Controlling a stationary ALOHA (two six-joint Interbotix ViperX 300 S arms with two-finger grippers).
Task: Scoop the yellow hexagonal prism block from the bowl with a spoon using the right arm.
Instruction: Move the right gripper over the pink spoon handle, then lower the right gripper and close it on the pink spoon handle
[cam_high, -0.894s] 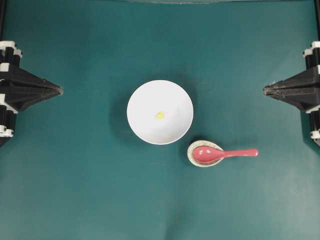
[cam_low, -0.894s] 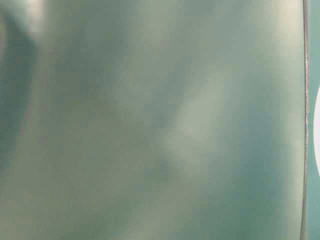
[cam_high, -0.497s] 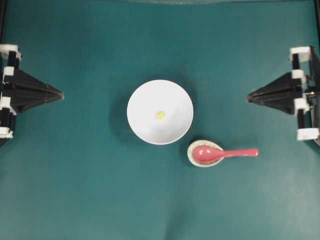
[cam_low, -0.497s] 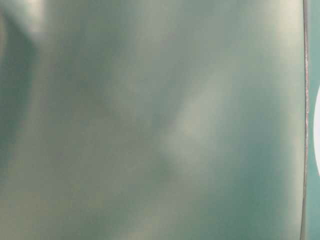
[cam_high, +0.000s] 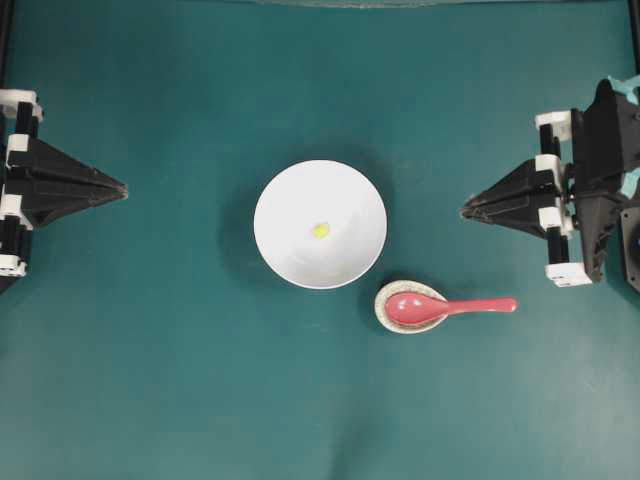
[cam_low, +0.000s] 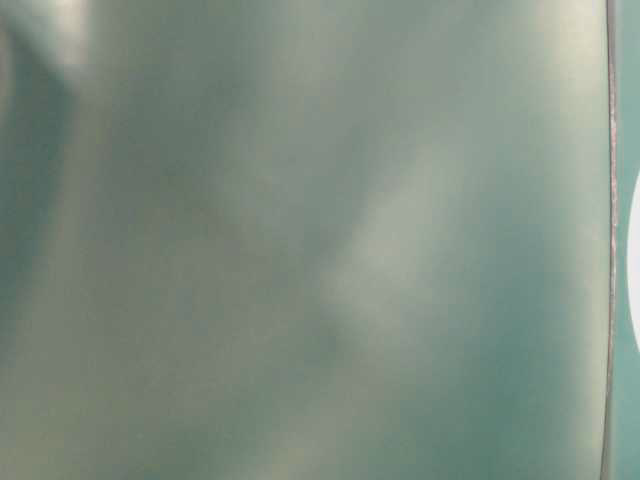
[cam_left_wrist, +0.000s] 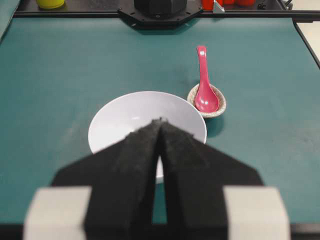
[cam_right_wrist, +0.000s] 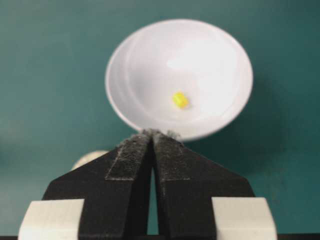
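On the green mat, the block lies in the bowl. The spoon rests in a small dish (handle toward the right gripper, likely for pickup). Both grippers' fingers are together, left gripper included.

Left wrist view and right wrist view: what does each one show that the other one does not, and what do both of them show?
Only the left wrist view shows the pink spoon, its scoop resting in the small speckled dish, and the shut left hand. Only the right wrist view shows the yellow block lying inside the bowl, and the shut right hand. Both show the white bowl on the green table.
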